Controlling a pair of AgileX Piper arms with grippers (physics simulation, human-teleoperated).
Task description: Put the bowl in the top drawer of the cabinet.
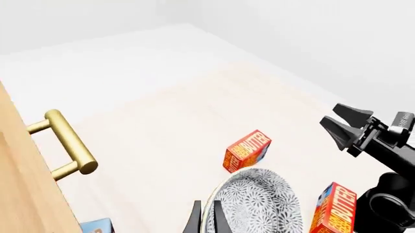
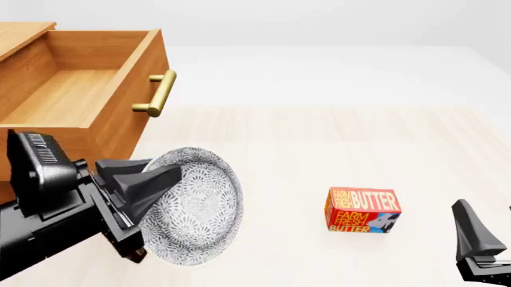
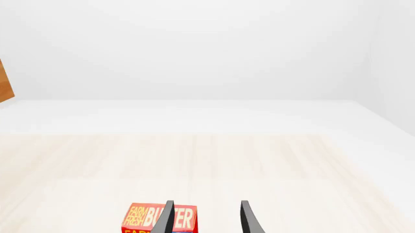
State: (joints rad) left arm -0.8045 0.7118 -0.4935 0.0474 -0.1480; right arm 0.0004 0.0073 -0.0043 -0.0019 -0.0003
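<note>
The bowl [image 2: 200, 206], white with a fine dark floral pattern, hangs tilted on edge above the table. My left gripper [image 2: 160, 179] is shut on the bowl's rim. In the left wrist view its fingers [image 1: 194, 221] pinch the rim of the bowl [image 1: 259, 204]. The top drawer [image 2: 64, 89] of the cabinet [image 2: 20, 33] stands pulled open at the upper left, empty inside, and its brass handle [image 2: 160, 92] is just above the bowl. My right gripper [image 3: 206, 221] is open and holds nothing; the front view puts the right gripper [image 2: 475, 239] at the lower right.
A red butter box [image 2: 362, 210] lies on the table between the two arms. The left wrist view shows a second butter box [image 1: 334, 208] near the right arm [image 1: 382, 194], and a blue box corner [image 1: 97, 225] below the drawer's handle [image 1: 68, 145].
</note>
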